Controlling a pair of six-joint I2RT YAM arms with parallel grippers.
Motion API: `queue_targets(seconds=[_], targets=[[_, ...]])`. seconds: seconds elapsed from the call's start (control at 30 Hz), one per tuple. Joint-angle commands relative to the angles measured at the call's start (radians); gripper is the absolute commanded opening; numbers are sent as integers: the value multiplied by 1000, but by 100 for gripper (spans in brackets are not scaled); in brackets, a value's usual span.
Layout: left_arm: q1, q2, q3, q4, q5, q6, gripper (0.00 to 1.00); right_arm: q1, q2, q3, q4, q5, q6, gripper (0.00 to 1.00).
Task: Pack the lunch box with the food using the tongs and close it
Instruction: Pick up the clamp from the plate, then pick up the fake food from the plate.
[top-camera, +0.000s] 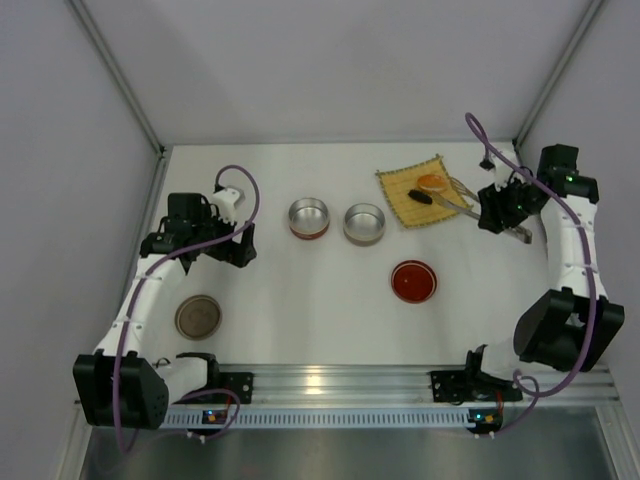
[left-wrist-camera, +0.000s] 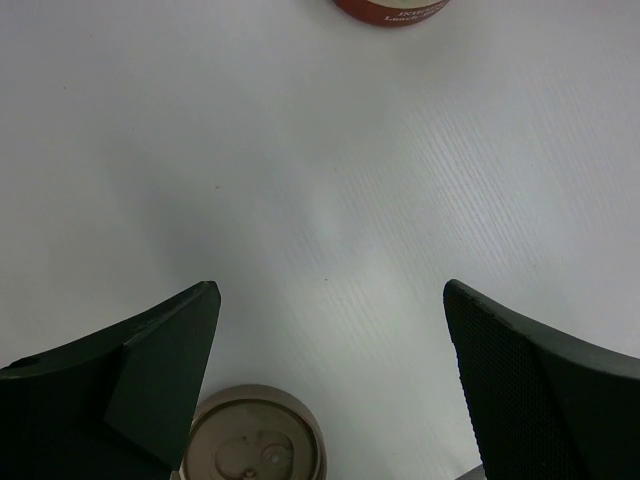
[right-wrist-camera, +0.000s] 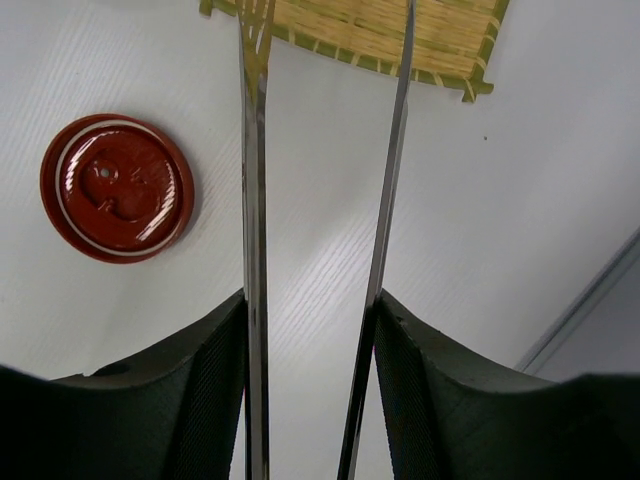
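A: Do the tips of the tongs (right-wrist-camera: 255, 200) show?
B: No. The wrist view cuts them off at the mat (right-wrist-camera: 400, 30), and from above they blur beside the orange bun (top-camera: 432, 183) and dark piece (top-camera: 420, 197).
A: Grippers?
B: The right gripper (right-wrist-camera: 310, 400) is half closed, pinching both tong arms. The left gripper (left-wrist-camera: 330, 290) is wide apart and empty, over bare tabletop (left-wrist-camera: 350, 150)

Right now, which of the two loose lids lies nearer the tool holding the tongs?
The glossy red lid, on the same side as the right tool gripping the tongs; the matte brown lid lies far off to the left.
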Motion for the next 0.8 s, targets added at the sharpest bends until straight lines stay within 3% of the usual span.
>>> queue_targets(seconds=[0.0, 0.43, 0.77], targets=[[6, -19, 33, 11, 54, -32, 98, -6, -45, 68, -52, -79, 4, 49], [13, 10, 56, 4, 77, -38, 98, 31, 100, 125, 63, -56, 100, 45], [14, 67, 76, -9, 126, -9, 98, 37, 330, 356, 52, -10, 25, 45]])
